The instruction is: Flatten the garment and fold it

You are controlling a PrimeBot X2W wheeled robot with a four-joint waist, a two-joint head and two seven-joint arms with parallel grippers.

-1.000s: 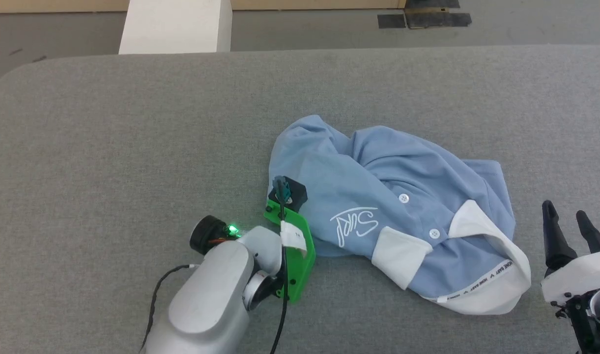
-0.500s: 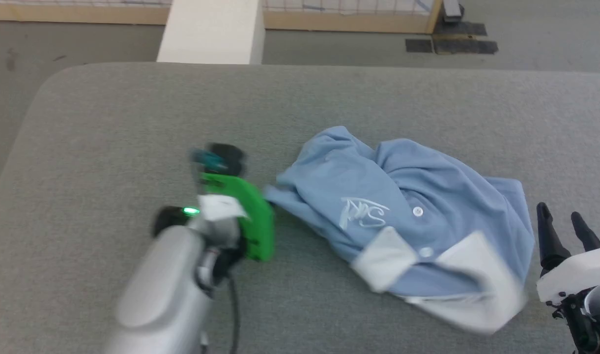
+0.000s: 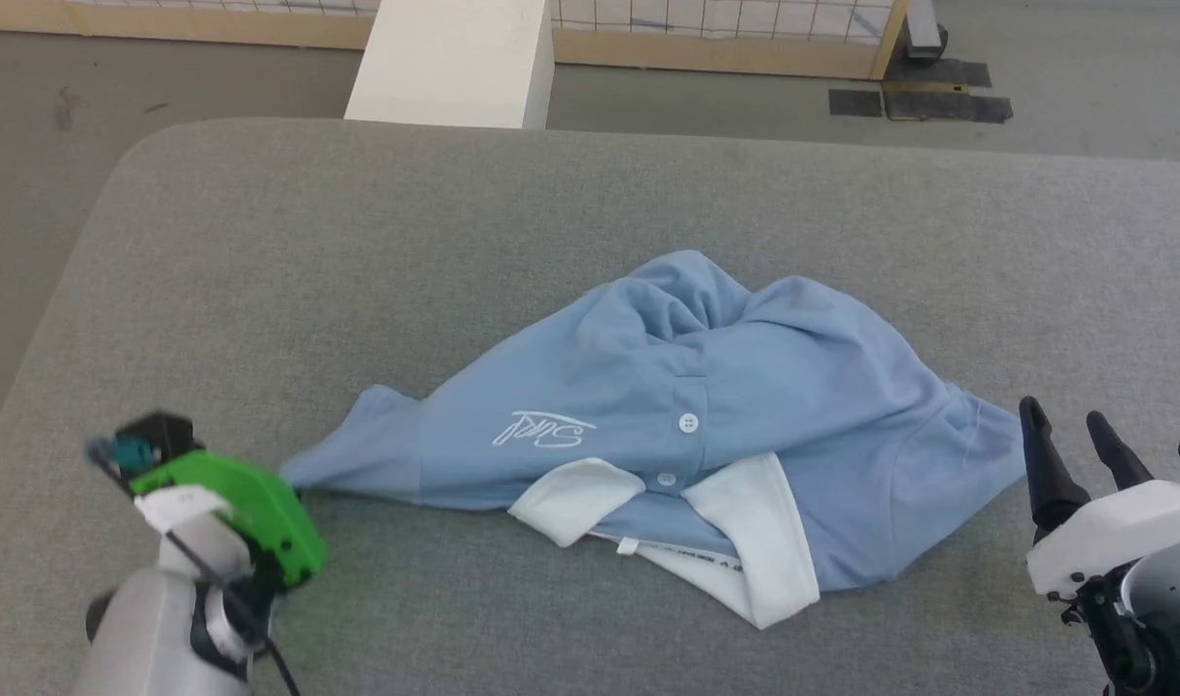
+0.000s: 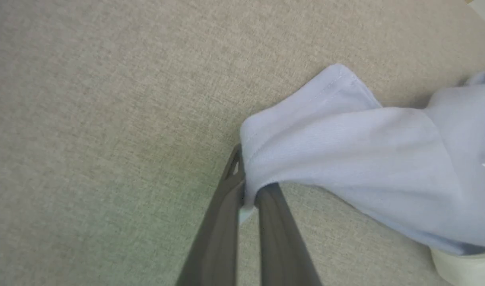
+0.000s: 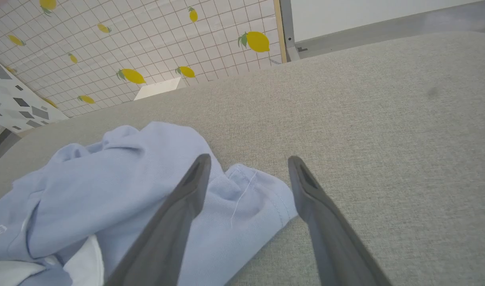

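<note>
The garment [image 3: 705,387], a light blue polo with a white collar [image 3: 744,522], lies crumpled in the middle of the grey padded table [image 3: 358,242], its left part drawn out into a point. In the left wrist view my left gripper [image 4: 246,180] is shut on the garment's [image 4: 345,151] edge, cloth pinched between the dark fingers. In the head view its green mount [image 3: 232,512] sits at the lower left, by that drawn-out tip. My right gripper [image 3: 1063,414] is open just right of the shirt. In the right wrist view the right gripper [image 5: 249,161] hovers over a hem of the garment [image 5: 127,182].
A white block [image 3: 454,58] stands beyond the table's far edge. Behind it runs a wood-framed tiled panel [image 3: 725,19], with dark patches on the floor [image 3: 918,92]. The table's rounded left corner [image 3: 135,155] lies near my left arm.
My left gripper shut on the garment's edge and dragged it left, stretching the shirt out. The head camera shifted. The right gripper stayed open and moved a little toward the shirt.
</note>
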